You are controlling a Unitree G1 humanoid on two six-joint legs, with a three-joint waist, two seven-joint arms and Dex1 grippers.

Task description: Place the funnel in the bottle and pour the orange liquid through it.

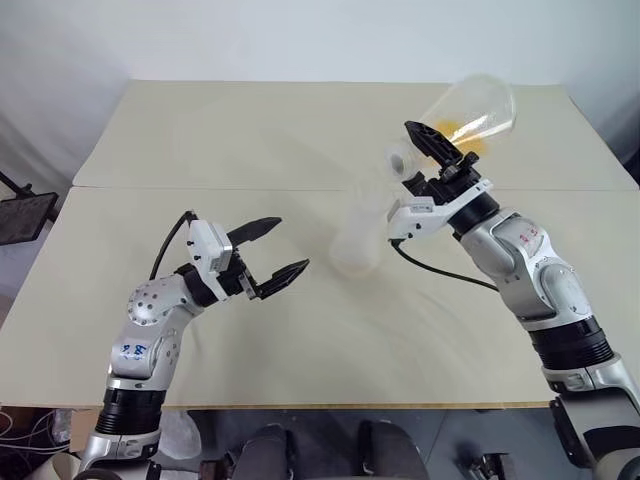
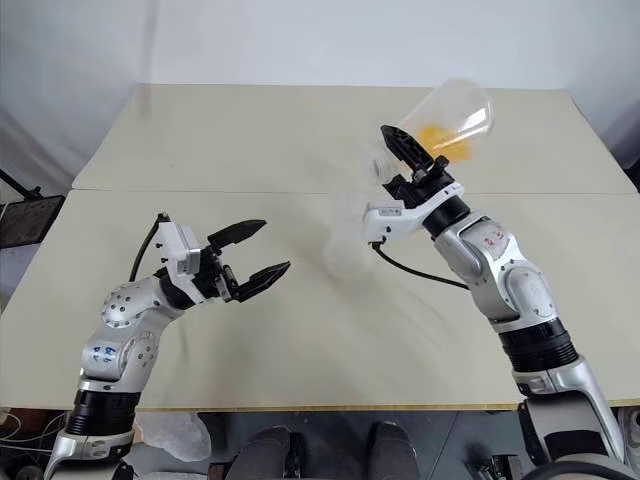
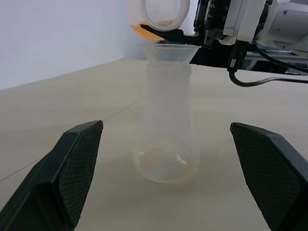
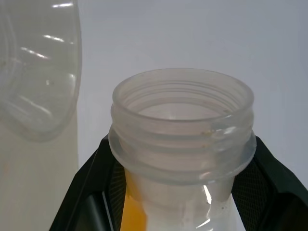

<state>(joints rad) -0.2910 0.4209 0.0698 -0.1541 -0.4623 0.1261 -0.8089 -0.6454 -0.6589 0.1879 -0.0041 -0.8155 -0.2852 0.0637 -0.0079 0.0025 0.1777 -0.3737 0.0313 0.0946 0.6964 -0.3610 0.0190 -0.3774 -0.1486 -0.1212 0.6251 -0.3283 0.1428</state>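
1. Left pincer (image 1: 268, 254): black fingers spread wide, holding nothing, idle just short of the bottle, leaving the pour path free.
2. Bottle (image 3: 166, 130): clear cone on the pale matte counter (image 1: 300, 330), between both pincers, a thin orange film at its base.
3. Funnel (image 3: 171, 51): faint, see-through, seated in the bottle's neck.
4. Right pincer (image 2: 408, 160): clamped on big flask (image 2: 455, 115), tipped mouth-down above the funnel. Orange liquid (image 2: 437, 137) pooled near its neck.
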